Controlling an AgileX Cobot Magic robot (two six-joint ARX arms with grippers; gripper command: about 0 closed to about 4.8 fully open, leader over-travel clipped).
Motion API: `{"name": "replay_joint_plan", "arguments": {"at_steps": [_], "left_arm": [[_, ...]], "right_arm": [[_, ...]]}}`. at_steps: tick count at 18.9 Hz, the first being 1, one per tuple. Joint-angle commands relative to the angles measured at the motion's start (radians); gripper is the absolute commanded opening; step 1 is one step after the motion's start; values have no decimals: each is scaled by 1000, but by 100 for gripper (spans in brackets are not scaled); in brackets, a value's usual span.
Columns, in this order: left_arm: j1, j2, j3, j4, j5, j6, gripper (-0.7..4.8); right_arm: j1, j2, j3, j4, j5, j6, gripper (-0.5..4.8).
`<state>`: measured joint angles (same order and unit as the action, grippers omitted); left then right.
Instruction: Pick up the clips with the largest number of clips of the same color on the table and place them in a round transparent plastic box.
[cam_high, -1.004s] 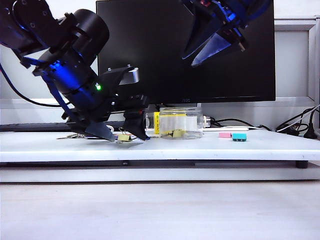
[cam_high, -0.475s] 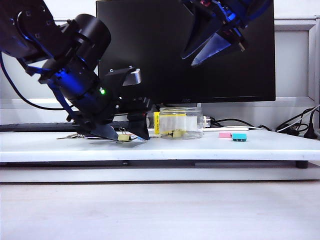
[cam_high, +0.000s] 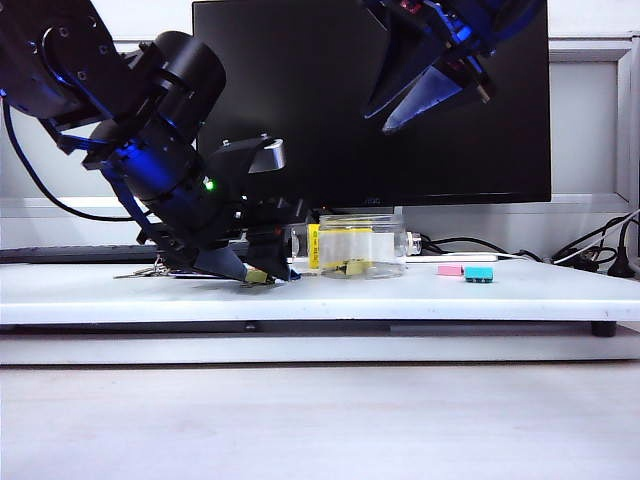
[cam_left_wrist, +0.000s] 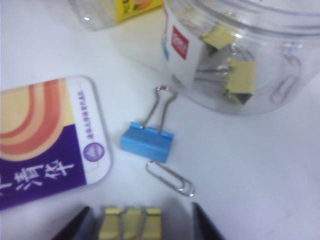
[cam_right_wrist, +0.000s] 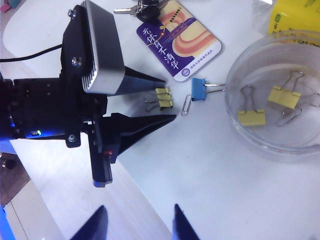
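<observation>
One pale-yellow clip lies on the white table, seen too in the exterior view as the clip and in the right wrist view as the clip. My left gripper is down at the table with a finger on each side of it. Gaps show on both sides, so it is open. The round transparent plastic box stands just beyond, and two yellow clips lie inside it. High above the table, my right gripper is open with nothing between its fingers.
A blue clip and a silver paper clip lie between the yellow clip and the box. A purple-and-orange card with keys is beside them. Pink and teal clips sit at the right. A monitor stands behind.
My left gripper has stayed down at the table and its fingers have drawn closer around the yellow clip. The right arm has kept still.
</observation>
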<state>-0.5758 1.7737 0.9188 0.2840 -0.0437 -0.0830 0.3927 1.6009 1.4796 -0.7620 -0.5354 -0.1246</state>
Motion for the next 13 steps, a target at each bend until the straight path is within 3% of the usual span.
{"name": "replay_joint_plan", "arguments": {"at_steps": [1,4,13], "left_arm": [[0,0,0,-35,3,-3,204],[0,-1,0,-37,3,-3,174],[0,-87,2,-56,26,5,170]], "right_arm": [[1,-7,4,7,-6,0,169],[1,-7,4,7,-6,-3,169],[0,-7,4,11,-6,-10,152]]}}
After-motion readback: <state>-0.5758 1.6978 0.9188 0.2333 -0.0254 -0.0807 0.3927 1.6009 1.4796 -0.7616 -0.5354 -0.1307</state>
